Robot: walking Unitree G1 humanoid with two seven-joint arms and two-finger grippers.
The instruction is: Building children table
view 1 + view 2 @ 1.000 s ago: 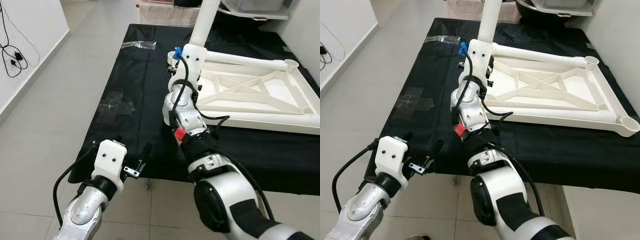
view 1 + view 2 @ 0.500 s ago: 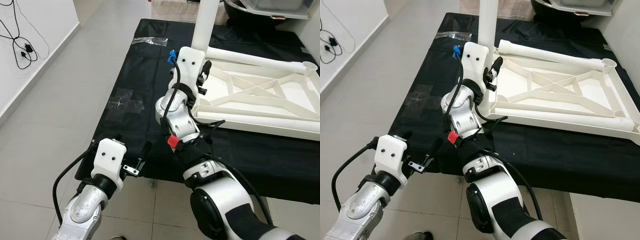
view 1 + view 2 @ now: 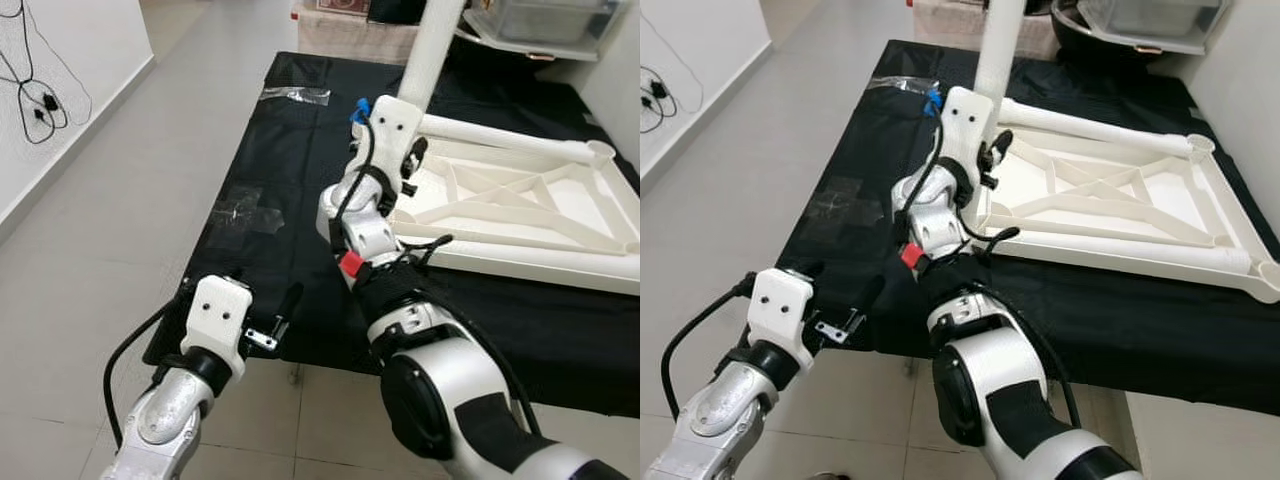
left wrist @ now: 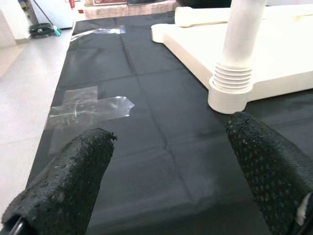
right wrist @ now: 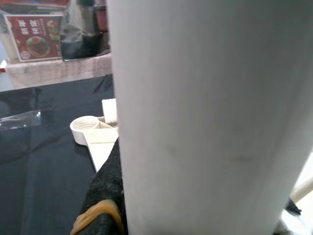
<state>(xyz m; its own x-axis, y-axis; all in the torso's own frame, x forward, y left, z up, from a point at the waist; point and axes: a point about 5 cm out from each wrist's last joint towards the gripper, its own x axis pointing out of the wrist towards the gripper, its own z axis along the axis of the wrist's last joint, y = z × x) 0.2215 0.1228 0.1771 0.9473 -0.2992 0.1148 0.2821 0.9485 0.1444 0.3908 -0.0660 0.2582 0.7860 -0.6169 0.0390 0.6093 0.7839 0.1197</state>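
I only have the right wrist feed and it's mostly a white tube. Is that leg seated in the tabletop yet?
Observer: The leg stands upright in a corner socket of the upside-down tabletop; its threads still show above the socket.
Operator: Where's the left gripper?
Observer: The left gripper hovers open at the near edge of the black cloth, holding nothing.
Operator: Any other leg?
Observer: A second leg lies flat along the tabletop's far edge.

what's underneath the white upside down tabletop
The white tabletop lies on a black cloth spread over the work surface. What the cloth covers is hidden. The right gripper holds the upright leg.
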